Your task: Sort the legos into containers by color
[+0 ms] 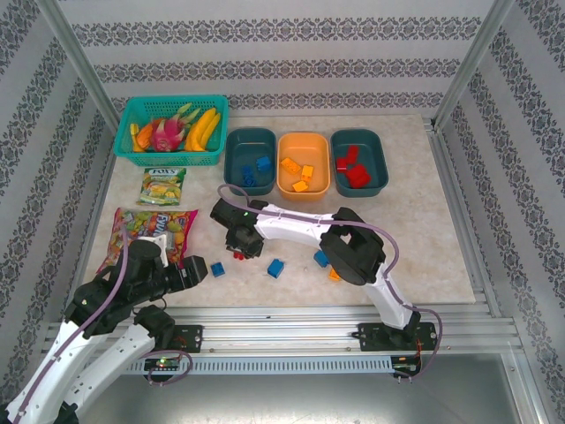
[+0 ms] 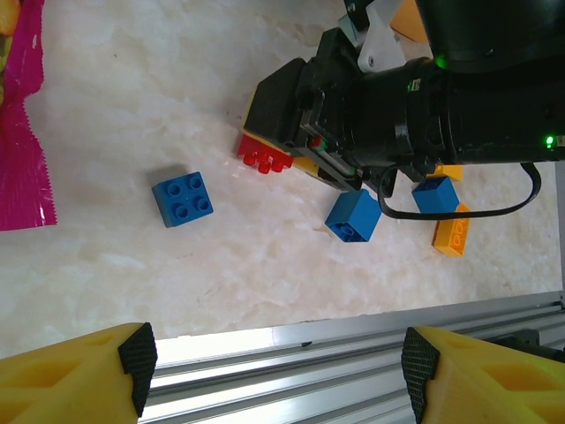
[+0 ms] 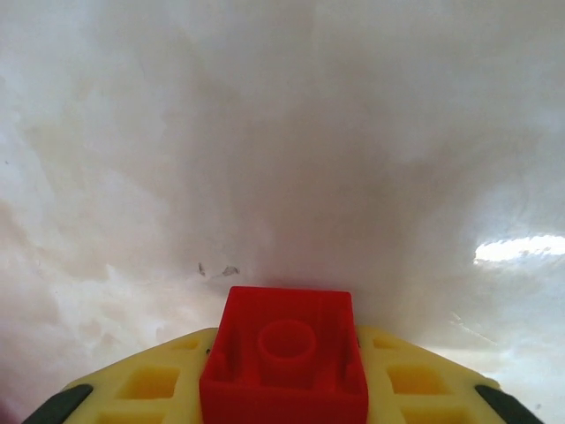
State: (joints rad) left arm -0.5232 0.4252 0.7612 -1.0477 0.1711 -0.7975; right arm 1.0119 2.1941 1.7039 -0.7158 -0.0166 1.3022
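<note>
- The red brick (image 3: 284,353) is pinched between the yellow fingers (image 3: 150,384) of the right gripper (image 1: 240,240), close over the table (image 1: 415,230). It is glossy hard plastic, blocky, with one round moulded feature facing the wrist camera (stud or socket, I cannot tell).
- In the left wrist view its row of studs points toward the near metal rail (image 2: 353,344). Its long axis runs crosswise under the black gripper body, slightly slanted.
- The right gripper is clenched on that brick, left of the table's middle in the top view.
- Five loose bricks lie near it on the pale marbled surface: a square blue brick (image 2: 182,199) studs-up to one side, a tilted blue brick (image 2: 353,215), another blue brick (image 2: 434,194) and an orange brick (image 2: 452,234) touching it, and one more orange brick.
- The left gripper (image 2: 278,371) hangs above the table, its yellow fingers spread wide, grasping nothing. Their black pads (image 2: 137,358) look ribbed.
- Along the far edge stand three smooth rounded tubs: the left teal tub (image 1: 251,132) holds blue bricks, the orange tub (image 1: 304,135) orange ones and the right teal tub (image 1: 357,132) red ones.
</note>
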